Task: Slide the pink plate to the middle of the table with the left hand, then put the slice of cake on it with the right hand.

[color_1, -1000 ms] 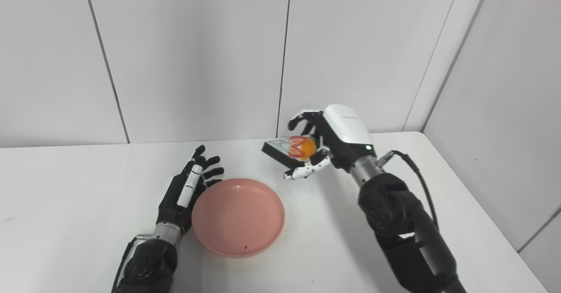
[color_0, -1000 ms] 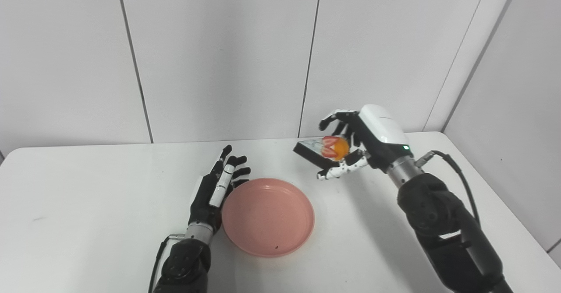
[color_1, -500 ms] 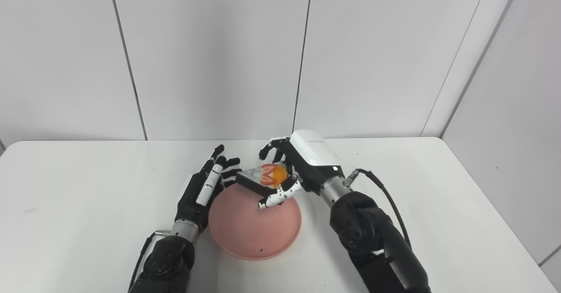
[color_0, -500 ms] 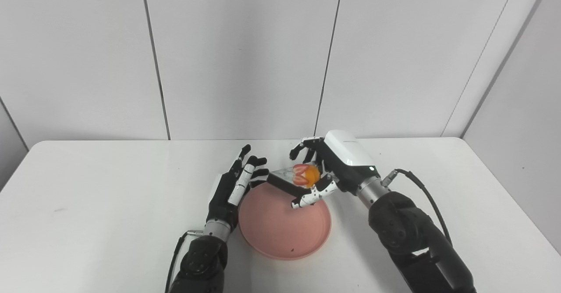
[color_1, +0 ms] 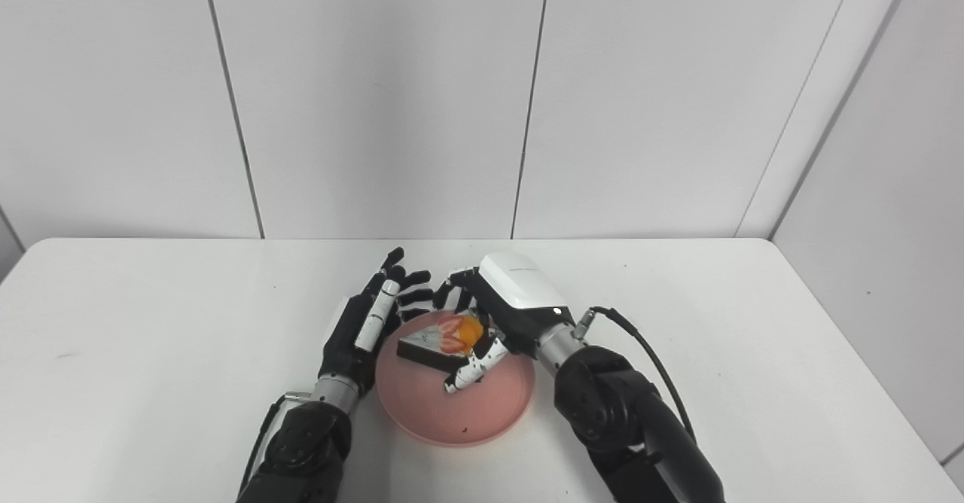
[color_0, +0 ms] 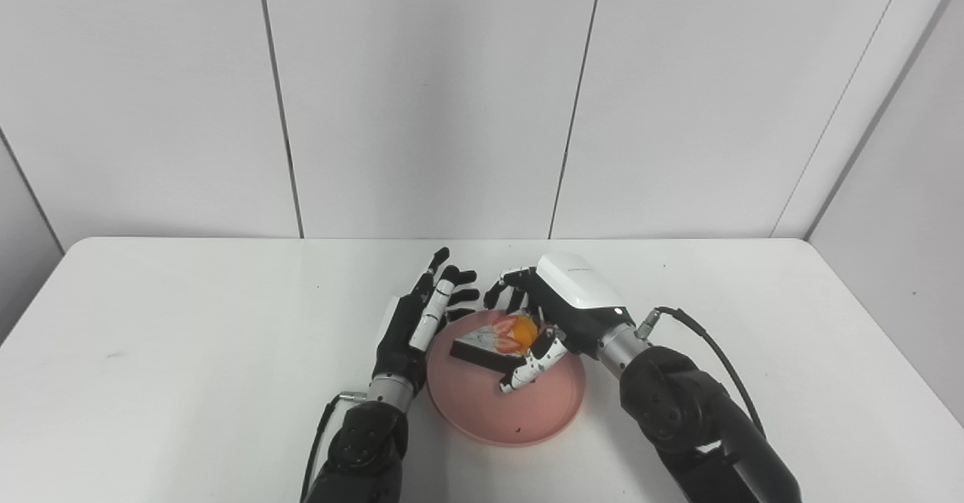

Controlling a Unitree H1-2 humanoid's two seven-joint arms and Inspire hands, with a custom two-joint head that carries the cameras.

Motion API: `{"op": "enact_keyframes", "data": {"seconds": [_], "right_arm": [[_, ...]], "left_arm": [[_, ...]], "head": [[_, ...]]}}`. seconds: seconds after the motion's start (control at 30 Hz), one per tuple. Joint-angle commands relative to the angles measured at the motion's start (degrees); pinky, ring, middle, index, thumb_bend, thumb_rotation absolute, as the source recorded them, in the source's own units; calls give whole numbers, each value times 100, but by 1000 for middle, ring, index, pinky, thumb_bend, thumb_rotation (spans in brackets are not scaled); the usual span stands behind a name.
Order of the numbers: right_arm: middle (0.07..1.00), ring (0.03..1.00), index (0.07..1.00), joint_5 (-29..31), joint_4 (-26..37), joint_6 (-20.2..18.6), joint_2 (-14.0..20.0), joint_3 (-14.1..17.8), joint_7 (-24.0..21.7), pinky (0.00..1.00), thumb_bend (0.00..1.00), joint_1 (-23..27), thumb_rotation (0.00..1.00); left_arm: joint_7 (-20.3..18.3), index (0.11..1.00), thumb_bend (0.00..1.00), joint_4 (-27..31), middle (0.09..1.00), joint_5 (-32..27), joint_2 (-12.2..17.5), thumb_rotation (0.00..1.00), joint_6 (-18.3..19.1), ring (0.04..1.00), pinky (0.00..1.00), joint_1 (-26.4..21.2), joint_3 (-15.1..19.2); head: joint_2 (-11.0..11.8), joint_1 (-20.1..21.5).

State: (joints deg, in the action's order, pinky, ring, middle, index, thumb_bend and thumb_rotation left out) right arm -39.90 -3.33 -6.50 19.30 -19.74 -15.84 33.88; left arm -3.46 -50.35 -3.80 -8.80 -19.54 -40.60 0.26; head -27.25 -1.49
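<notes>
Over the plate's far half, right hand (color_0: 553, 315) is clamped on the slice of cake (color_0: 493, 341), fingers curled behind it, thumb (color_0: 531, 364) w/ white segments under its near side. Cake is a wedge, dark side facing the cam, strawberry & orange bits on top next to the palm, pointed end aimed left. Can't tell if its base touches the plate or sits just above. Pink plate (color_0: 527, 420) lies near mid-table, small dark speck on its near rim. Left hand (color_0: 418, 322) is beside the plate's left edge, fingers straight & apart, holding nothing, palm side toward the rim; contact w/ rim unclear. White table (color_0: 188, 352) under both.
</notes>
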Motion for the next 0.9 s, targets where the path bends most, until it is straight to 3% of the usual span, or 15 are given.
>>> {"op": "enact_keyframes", "data": {"seconds": [0.0,0.33,0.73,0.83,0.87], "right_arm": [[432,344,568,-9,42,220,13,16,123,264,849,144,114],[465,379,574,-69,-34,217,91,-94,71,291,860,102,105],[546,454,587,-342,-130,219,83,-163,260,361,877,-14,195],[626,545,615,-394,-132,149,87,-179,241,426,851,-46,369],[689,625,642,-422,-101,83,95,-186,176,477,844,-62,513]], "left_arm": [[-58,927,745,-245,791,-36,-66,824,46,735,641,300,-16],[-88,927,744,-184,786,-85,-83,810,92,714,630,335,29],[-91,934,717,-98,790,-91,-79,811,79,709,609,400,18],[-91,923,682,-77,782,-95,-75,813,85,708,588,407,21],[-92,917,669,-63,780,-93,-73,815,90,708,585,410,19]], "head": [[-12,13],[-44,48],[-74,78],[-73,80],[-75,79]]}}
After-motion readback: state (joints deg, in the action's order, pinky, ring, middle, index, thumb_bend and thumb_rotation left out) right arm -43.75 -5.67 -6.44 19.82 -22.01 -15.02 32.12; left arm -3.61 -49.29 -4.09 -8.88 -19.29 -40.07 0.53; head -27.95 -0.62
